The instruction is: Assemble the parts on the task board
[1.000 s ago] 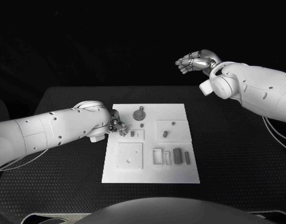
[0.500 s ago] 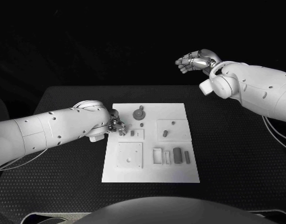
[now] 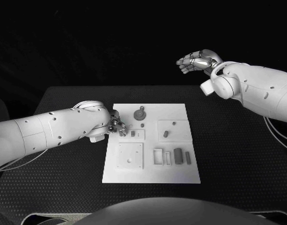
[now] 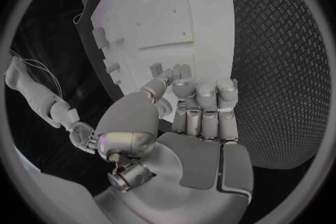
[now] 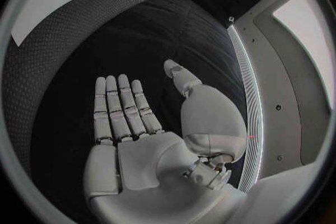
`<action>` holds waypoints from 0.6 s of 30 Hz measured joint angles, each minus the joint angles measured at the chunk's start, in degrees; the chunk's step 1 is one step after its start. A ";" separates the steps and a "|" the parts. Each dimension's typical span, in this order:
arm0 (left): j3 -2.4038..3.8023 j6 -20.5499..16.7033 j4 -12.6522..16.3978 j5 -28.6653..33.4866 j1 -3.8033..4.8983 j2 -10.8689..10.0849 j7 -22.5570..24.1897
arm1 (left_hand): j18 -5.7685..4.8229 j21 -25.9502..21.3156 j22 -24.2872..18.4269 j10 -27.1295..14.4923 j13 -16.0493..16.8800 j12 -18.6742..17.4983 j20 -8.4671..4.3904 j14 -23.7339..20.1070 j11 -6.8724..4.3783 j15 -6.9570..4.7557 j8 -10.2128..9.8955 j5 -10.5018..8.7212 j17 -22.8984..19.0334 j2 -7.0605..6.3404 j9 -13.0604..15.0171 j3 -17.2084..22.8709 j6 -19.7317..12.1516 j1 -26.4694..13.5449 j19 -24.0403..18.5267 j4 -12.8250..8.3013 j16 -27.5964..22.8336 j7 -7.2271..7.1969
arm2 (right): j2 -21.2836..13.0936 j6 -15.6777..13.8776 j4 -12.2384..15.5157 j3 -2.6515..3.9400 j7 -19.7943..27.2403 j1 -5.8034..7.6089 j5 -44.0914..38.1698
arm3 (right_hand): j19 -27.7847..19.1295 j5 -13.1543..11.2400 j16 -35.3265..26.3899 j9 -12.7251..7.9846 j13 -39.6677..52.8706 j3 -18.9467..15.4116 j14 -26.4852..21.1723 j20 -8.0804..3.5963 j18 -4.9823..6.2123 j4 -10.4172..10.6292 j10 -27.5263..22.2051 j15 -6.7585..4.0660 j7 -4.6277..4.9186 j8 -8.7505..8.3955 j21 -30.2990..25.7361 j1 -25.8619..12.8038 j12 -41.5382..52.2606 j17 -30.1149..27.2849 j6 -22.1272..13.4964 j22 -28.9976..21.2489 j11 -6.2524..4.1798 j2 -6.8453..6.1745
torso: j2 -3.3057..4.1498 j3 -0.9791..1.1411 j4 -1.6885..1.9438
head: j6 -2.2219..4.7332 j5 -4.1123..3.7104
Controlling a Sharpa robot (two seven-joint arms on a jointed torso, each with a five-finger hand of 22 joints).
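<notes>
1. Task board (image 3: 151,143) sits mid-table on the black table (image 3: 238,154), white, with small grey parts (image 3: 178,156) on it.
2. We see the left hand (image 3: 118,127) at the board's left edge, fingertips down by one small part; whether it grips the part, we cannot tell.
3. Right hand (image 3: 196,61) is raised well beyond the table's far edge, fingers apart, palm bare, holding nothing.
</notes>
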 measured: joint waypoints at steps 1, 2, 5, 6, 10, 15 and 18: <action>0.00 0.03 0.00 0.00 0.00 0.00 0.00 | -0.01 0.00 0.00 0.00 0.00 0.00 0.00 0.00 0.00 0.00 0.01 0.06 0.00 0.00 0.00 0.02 -0.01 0.00 0.00 -0.02 0.00 -0.01 | -0.01 0.00 -0.01 0.00 0.00 0.00 0.00 | 0.00 0.00 0.00 0.00 0.00 0.00 0.00 0.00 0.00 0.00 0.00 0.00 0.00 0.00 0.00 0.00 0.00 0.00 0.00 0.00 0.00 0.00 | 0.00 0.00 0.00 | -0.01 0.00; 0.00 0.05 0.00 0.00 0.00 -0.01 0.00 | 0.00 0.00 0.00 0.00 0.00 0.00 0.00 0.00 0.00 0.00 0.01 0.17 0.00 0.00 0.00 0.02 -0.03 0.00 0.00 -0.03 0.00 -0.03 | -0.01 0.00 -0.02 0.00 0.00 0.00 0.00 | 0.00 0.00 0.00 0.00 0.00 0.00 0.00 0.00 0.00 0.00 0.00 0.00 0.00 0.00 0.00 0.00 0.00 0.00 0.00 0.00 0.00 0.00 | 0.00 0.00 0.00 | -0.02 0.00; 0.00 0.15 -0.01 -0.01 0.00 -0.04 -0.02 | -0.01 0.00 0.00 0.00 -0.03 0.00 0.00 0.00 0.01 0.00 0.01 0.24 0.00 0.00 0.06 0.02 0.07 0.00 0.00 -0.03 0.00 0.07 | -0.01 0.00 -0.03 0.00 0.00 -0.01 0.00 | 0.00 0.00 0.00 0.00 0.00 0.00 0.00 0.00 0.00 0.00 0.00 0.00 0.00 0.00 0.00 0.00 0.00 0.00 0.00 0.00 0.00 0.00 | -0.01 0.00 0.00 | -0.06 0.05; 0.00 0.18 -0.01 -0.01 0.00 -0.05 -0.02 | -0.01 0.00 0.00 -0.01 -0.07 0.00 0.00 0.00 0.01 0.00 0.01 0.25 0.00 -0.01 0.14 0.01 0.15 0.01 0.00 -0.03 0.00 0.14 | -0.01 0.00 -0.03 0.00 0.00 -0.01 0.00 | 0.00 0.00 0.00 0.00 0.00 0.00 0.00 0.00 0.00 0.00 0.00 0.00 0.00 0.00 0.00 0.00 0.00 0.00 0.00 0.00 0.00 0.00 | -0.01 0.00 0.00 | -0.06 0.07; 0.01 0.31 -0.01 -0.04 0.00 -0.06 -0.03 | -0.02 0.00 -0.01 -0.01 -0.07 0.00 0.00 0.00 0.01 0.00 0.01 0.24 -0.06 -0.06 0.36 -0.01 0.15 0.06 0.00 -0.06 0.00 0.15 | -0.01 0.00 -0.05 0.00 0.00 -0.02 0.00 | 0.00 0.00 0.00 0.00 0.00 0.00 0.00 0.00 0.00 0.00 0.00 0.00 0.00 0.00 -0.23 0.00 0.00 0.00 0.00 -0.01 0.00 0.00 | -0.01 -0.01 -0.02 | -0.04 0.08; 0.02 0.39 -0.01 -0.06 0.00 -0.08 -0.02 | 0.32 0.00 -0.01 -0.01 -0.17 0.00 0.00 0.01 0.03 0.01 0.00 0.24 -0.12 -0.06 0.40 0.03 0.15 0.06 0.00 -0.10 0.00 0.15 | 0.01 0.02 -0.05 0.00 -0.01 -0.06 0.00 | 0.00 0.00 0.00 -0.02 0.00 0.00 0.00 0.00 0.00 0.00 0.00 0.00 0.00 0.00 -0.23 0.00 0.00 -0.04 0.00 0.05 0.00 0.00 | -0.01 -0.02 -0.01 | -0.04 0.09; 0.02 0.41 -0.01 -0.06 -0.01 -0.08 0.01 | 0.53 0.24 -0.01 0.01 -0.31 0.00 0.00 0.01 0.02 0.01 0.16 0.44 -0.19 -0.06 0.42 0.13 0.15 0.06 0.00 -0.21 0.00 0.15 | 0.01 0.02 -0.06 0.00 -0.01 -0.08 0.00 | 0.00 0.00 0.00 -0.05 0.00 -0.01 0.00 0.00 0.00 0.01 0.00 0.00 0.00 0.00 -0.23 0.00 0.00 -0.04 0.00 0.05 0.00 0.00 | -0.01 -0.02 -0.01 | -0.08 0.14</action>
